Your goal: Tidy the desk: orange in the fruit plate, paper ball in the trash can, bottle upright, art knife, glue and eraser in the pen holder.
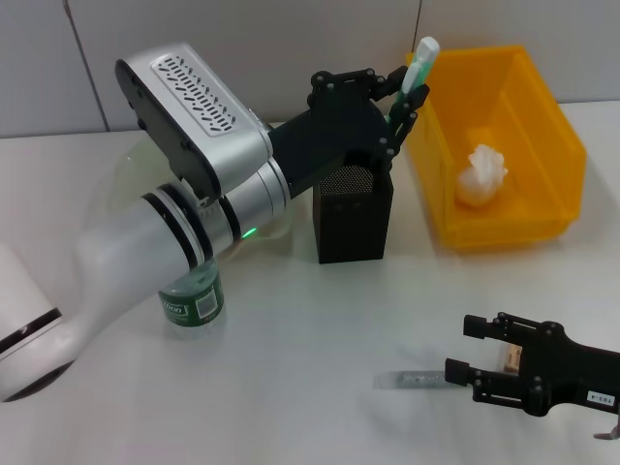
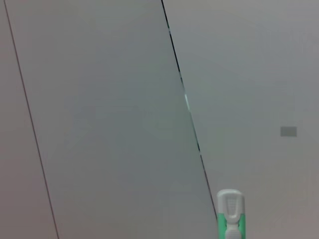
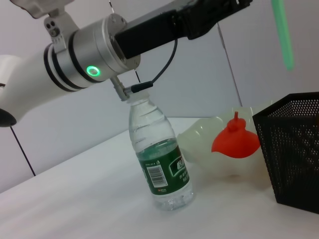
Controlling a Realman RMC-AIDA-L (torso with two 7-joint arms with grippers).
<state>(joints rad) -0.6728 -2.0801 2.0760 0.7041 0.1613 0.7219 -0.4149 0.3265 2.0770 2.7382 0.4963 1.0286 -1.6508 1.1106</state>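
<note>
The left arm reaches far and rightward, its left gripper (image 1: 407, 82) raised with fingers pinched together. The right gripper (image 1: 463, 349) hovers near-right, fingers spread apart.

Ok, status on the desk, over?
Left gripper shut on green-white tool, above pen holder. Right gripper open, low beside art knife. Bottle upright.

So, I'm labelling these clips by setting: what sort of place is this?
Probably a lab desk mock-up: a bare white table against plain wall panels, with a mesh pen holder, yellow bin and water bottle.
</note>
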